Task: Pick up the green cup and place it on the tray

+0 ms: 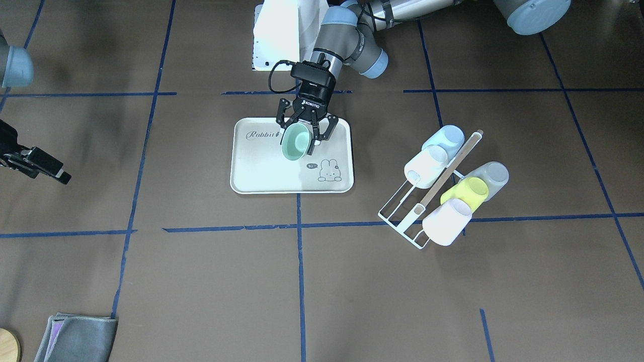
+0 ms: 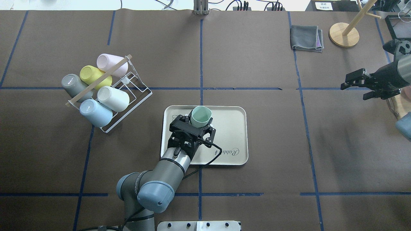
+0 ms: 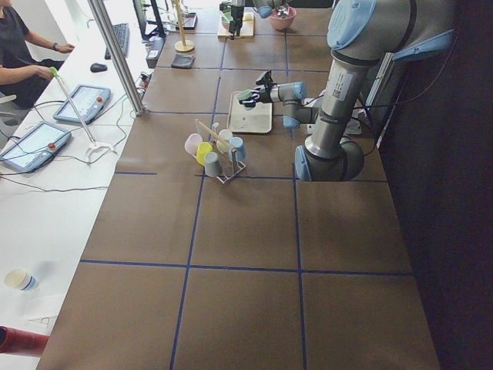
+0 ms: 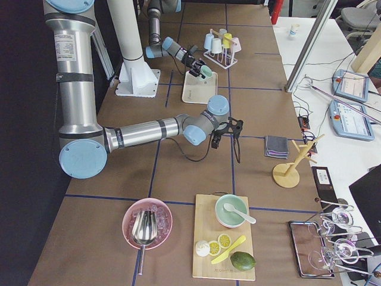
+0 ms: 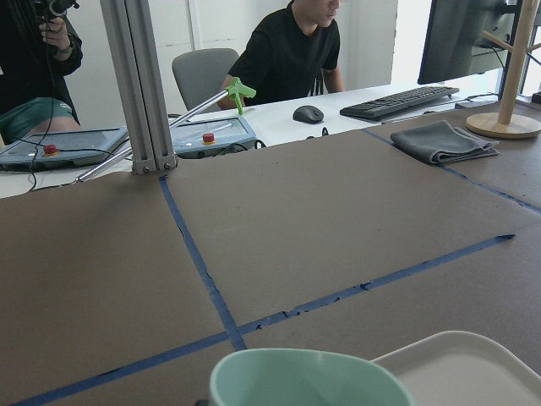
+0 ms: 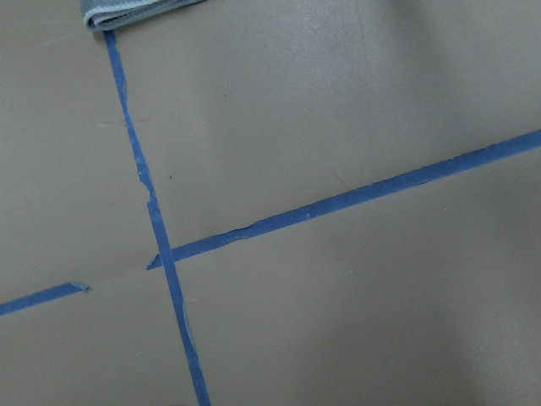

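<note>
One green cup (image 2: 201, 116), five other cups (image 2: 112, 98), one tray (image 2: 231, 128).

6 cameras covered 1 worktop (image 2: 257, 57). The overhead camera looked forward and down from behind the left arm (image 2: 167, 166); the front camera faced back steeply from the opposite side, so both shared the tray (image 2: 231, 128), mirrored. 2 distant end cameras looked along the worktop from opposite ends. The left wrist camera sat close behind the green cup (image 5: 308, 381), facing a seated operator (image 5: 292, 59). The right wrist camera looked down closely at blue tape (image 6: 338, 201).
</note>
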Action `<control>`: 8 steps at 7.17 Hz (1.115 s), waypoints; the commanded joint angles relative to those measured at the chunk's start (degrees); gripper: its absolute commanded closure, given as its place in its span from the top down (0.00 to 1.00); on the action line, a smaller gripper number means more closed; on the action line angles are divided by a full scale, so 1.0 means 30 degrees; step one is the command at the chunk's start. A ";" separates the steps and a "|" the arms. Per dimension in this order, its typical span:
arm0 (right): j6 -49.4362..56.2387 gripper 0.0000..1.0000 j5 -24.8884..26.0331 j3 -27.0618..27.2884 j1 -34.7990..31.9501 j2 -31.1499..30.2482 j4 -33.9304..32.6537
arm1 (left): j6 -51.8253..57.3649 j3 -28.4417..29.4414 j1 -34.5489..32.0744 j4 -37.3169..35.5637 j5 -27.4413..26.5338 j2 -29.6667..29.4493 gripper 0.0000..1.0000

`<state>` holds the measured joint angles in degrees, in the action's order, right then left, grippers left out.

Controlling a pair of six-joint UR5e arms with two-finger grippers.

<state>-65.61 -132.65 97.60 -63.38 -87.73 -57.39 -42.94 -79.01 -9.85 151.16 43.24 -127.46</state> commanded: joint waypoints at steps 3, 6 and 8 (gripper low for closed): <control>0.1099 1.00 -0.0079 -0.0042 -0.0668 -0.0168 -0.0119 | 0.0105 0.1143 -0.0027 0.1265 0.0731 -0.0668 0.69; 0.2970 1.00 -0.0079 -0.0304 -0.1604 -0.0520 -0.0324 | 0.0106 0.1230 -0.0027 0.1265 0.1228 -0.0756 0.72; 0.3208 1.00 -0.0079 -0.0306 -0.1636 -0.0579 -0.0353 | 0.0135 0.1639 -0.0027 0.1265 0.1319 -0.1136 0.75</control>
<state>-56.48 -132.90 96.74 -68.17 -89.33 -58.40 -42.60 -74.70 -9.93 154.95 46.87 -130.30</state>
